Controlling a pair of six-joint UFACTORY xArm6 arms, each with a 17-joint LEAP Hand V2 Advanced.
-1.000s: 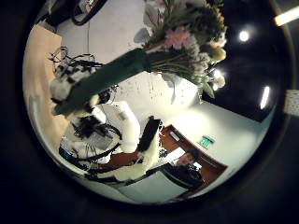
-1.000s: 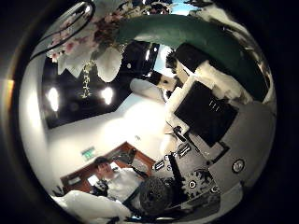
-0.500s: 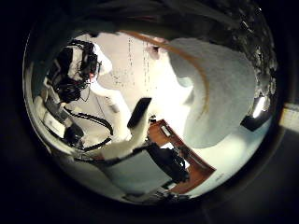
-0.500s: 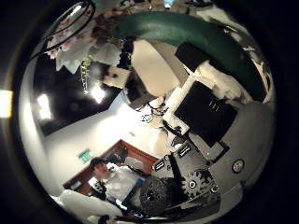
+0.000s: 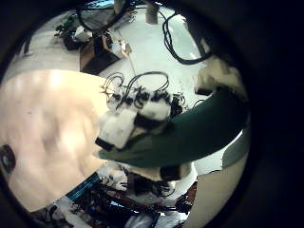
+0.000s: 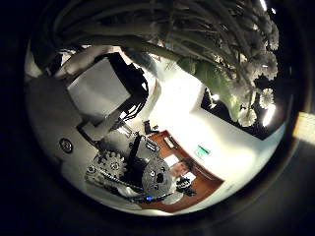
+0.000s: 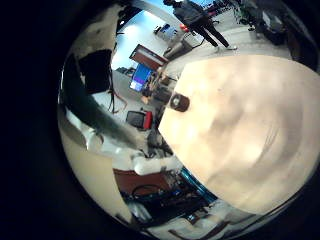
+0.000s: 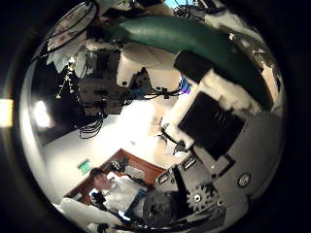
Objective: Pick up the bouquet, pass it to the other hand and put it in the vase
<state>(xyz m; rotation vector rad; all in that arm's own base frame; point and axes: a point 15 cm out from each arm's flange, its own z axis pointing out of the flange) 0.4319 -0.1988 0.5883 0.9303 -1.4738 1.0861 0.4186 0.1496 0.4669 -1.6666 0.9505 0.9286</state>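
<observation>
Green-wrapped bouquet [image 8: 194,39] (flowers outward) sits inside the right hand's curled fingers [image 8: 219,107].

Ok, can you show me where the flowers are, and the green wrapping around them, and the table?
flowers [image 6: 258,98]: left thumb side palm view, on the pale blooms.
green wrapping [image 8: 185,37]: right thumb side palm view, on the middle of the dark green sleeve.
table [image 7: 240,120]: right little finger side palm view, on its bare light top.
</observation>
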